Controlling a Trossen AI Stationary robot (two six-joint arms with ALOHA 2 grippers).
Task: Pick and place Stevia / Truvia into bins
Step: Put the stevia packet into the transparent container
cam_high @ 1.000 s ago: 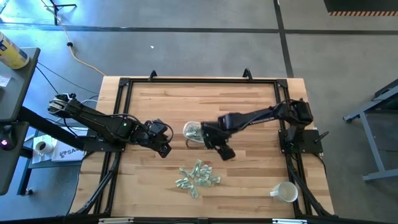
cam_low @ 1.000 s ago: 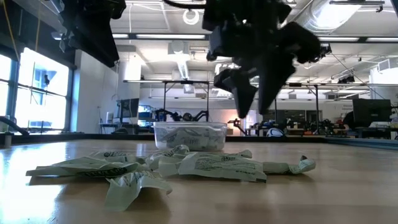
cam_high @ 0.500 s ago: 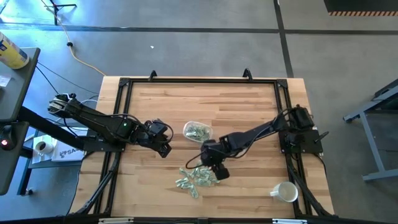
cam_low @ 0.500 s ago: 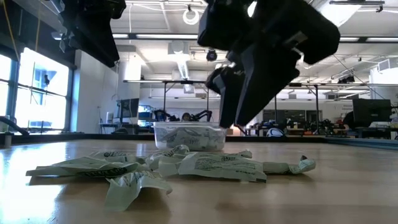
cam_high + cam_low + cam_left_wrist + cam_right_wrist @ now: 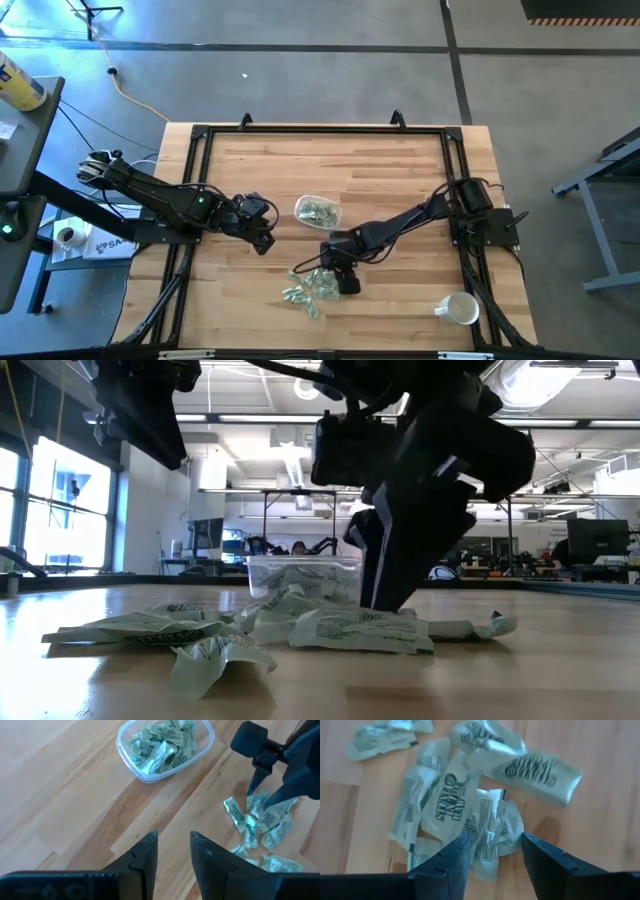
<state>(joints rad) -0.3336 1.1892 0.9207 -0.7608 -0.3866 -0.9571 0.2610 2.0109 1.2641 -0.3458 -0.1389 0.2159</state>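
Observation:
A loose pile of pale green Stevia sachets (image 5: 318, 285) lies on the wooden table near its front edge. My right gripper (image 5: 338, 278) stands open and has come down from above onto the pile's right part (image 5: 385, 600). One sachet (image 5: 487, 832) lies between its fingers. The clear plastic bin (image 5: 300, 205), holding several sachets, stands on the table just beyond the pile. My left gripper (image 5: 263, 238) waits open above the table to the left of the bin, with nothing between its fingers (image 5: 172, 845). My right gripper's fingertips (image 5: 460, 845) reach the pile from above, slanting down. They stand apart on either side of one sachet (image 5: 490, 820), which lies flat on the other sachets. The fingers are not closed on it.
A white mug (image 5: 460, 308) lies at the table's near right corner. A black frame (image 5: 200, 135) runs around the tabletop. Bare wood lies beyond the bin (image 5: 118, 742) and to the pile's left.
My right gripper has gone from beside the bin toward the table's near edge and down onto the pile, rolling as it went. Sachets at the pile's right side have been nudged, and one end now stands a little higher.

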